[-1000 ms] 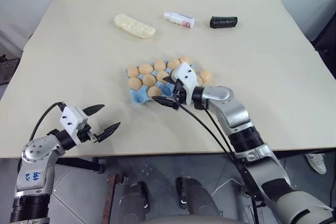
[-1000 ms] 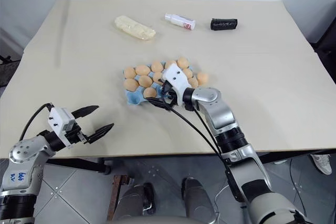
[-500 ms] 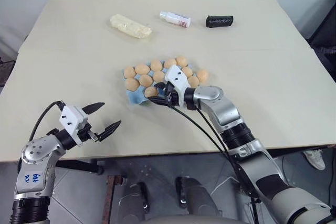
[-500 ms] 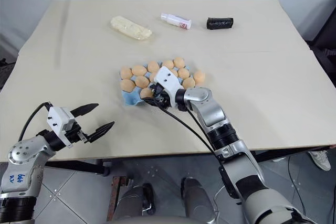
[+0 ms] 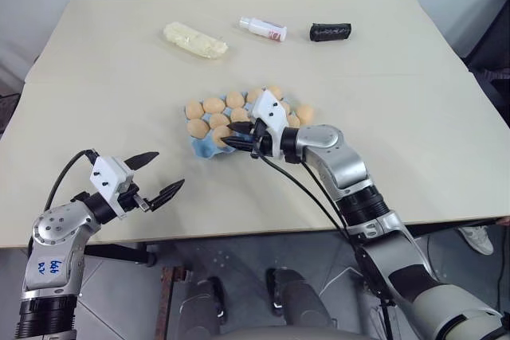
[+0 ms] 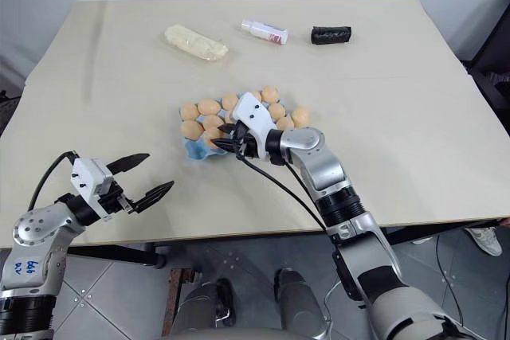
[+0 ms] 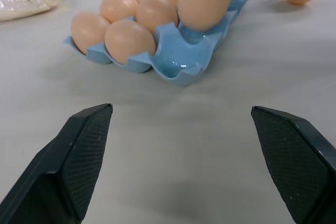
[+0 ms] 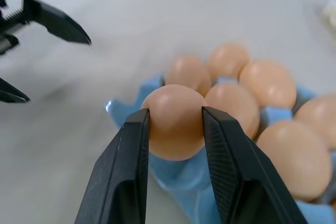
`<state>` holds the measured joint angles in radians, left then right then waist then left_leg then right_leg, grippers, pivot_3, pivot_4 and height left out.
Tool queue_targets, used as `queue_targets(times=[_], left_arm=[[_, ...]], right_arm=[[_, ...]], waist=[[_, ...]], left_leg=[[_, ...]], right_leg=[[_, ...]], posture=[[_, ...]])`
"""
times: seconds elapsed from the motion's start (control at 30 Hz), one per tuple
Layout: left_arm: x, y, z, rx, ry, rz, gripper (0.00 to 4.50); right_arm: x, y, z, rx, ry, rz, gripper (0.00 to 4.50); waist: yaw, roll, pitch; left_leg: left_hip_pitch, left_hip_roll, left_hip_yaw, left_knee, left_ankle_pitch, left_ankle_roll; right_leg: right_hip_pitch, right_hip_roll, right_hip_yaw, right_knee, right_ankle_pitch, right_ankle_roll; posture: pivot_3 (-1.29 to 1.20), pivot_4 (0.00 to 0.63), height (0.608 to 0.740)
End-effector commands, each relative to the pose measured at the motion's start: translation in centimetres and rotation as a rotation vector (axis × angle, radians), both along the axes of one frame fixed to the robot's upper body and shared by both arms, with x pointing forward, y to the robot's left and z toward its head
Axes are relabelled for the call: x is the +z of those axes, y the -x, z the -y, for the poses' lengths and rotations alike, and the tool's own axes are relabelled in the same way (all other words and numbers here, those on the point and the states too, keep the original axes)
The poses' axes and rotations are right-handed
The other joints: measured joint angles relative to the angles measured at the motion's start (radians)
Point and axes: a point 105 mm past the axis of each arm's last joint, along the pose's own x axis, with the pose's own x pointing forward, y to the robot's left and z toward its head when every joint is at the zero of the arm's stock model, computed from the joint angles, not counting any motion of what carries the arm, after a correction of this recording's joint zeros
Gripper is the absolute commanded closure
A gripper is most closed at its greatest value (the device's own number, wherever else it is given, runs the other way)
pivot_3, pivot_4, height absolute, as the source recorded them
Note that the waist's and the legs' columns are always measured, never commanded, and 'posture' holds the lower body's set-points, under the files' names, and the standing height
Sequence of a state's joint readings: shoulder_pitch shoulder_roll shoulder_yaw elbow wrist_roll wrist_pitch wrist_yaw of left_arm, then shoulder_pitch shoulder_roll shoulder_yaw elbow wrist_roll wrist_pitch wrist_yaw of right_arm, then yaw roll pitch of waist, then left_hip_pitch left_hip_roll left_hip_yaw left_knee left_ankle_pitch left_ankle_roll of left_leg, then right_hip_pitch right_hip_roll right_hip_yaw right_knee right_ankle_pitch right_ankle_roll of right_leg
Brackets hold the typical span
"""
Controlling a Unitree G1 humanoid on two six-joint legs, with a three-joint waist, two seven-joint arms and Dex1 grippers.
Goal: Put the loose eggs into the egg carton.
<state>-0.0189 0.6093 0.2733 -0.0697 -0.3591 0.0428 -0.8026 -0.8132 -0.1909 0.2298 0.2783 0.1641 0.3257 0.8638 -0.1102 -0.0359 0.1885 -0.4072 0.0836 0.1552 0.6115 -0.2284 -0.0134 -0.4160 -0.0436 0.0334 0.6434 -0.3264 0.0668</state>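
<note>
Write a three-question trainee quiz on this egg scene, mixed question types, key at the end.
1. True or false: the right gripper has its fingers shut on an egg.
2. Multiple choice: where does the held egg sit? A) on the bare table B) just over the near end of the egg carton C) beside the black cylinder
3. Short answer: what state is the left gripper in, and is anything between its fingers?

Key
1. True; both fingers press the egg's sides.
2. B
3. Open and empty, over the table on the near side of the carton.
</note>
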Motion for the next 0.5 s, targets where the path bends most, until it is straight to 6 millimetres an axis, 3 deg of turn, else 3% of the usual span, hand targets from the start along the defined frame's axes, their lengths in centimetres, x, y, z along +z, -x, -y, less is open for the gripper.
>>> queue_targets(times=[0.03, 0.23, 0.37, 0.5], left_arm=[[0.9, 0.2, 0.3, -0.014, 0.009, 0.036, 0.00], [0.8, 0.0, 0.5, -0.020, 0.013, 0.034, 0.00], [0.9, -0.2, 0.6, -0.035, 0.013, 0.032, 0.00], [1.0, -0.3, 1.0, -0.053, 0.008, 0.034, 0.00]], right_arm=[[1.3, -0.2, 1.7, -0.025, -0.024, 0.043, 3.03], [0.1, -1.3, 3.8, -0.096, 0.010, 0.023, 3.03], [-0.2, -1.4, 3.9, -0.103, -0.007, 0.000, 2.10], [1.0, -0.5, 4.4, -0.088, -0.052, 0.039, 0.69]], waist=[[0.000, 0.000, 0.000], [-0.002, 0.000, 0.000], [-0.002, 0.000, 0.000], [0.000, 0.000, 0.000]], left_leg=[[0.000, 0.000, 0.000, 0.000, 0.000, 0.000], [0.000, 0.000, 0.000, 0.000, 0.000, 0.000], [0.000, 0.000, 0.000, 0.000, 0.000, 0.000], [0.000, 0.000, 0.000, 0.000, 0.000, 0.000]], right_leg=[[0.000, 0.000, 0.000, 0.000, 0.000, 0.000], [0.000, 0.000, 0.001, 0.000, 0.000, 0.000], [0.000, 0.001, 0.001, 0.000, 0.000, 0.000], [0.000, 0.000, 0.001, 0.000, 0.000, 0.000]], posture=[[0.00, 0.150, 0.740], [0.00, 0.150, 0.740], [0.00, 0.150, 0.740], [0.00, 0.150, 0.740]])
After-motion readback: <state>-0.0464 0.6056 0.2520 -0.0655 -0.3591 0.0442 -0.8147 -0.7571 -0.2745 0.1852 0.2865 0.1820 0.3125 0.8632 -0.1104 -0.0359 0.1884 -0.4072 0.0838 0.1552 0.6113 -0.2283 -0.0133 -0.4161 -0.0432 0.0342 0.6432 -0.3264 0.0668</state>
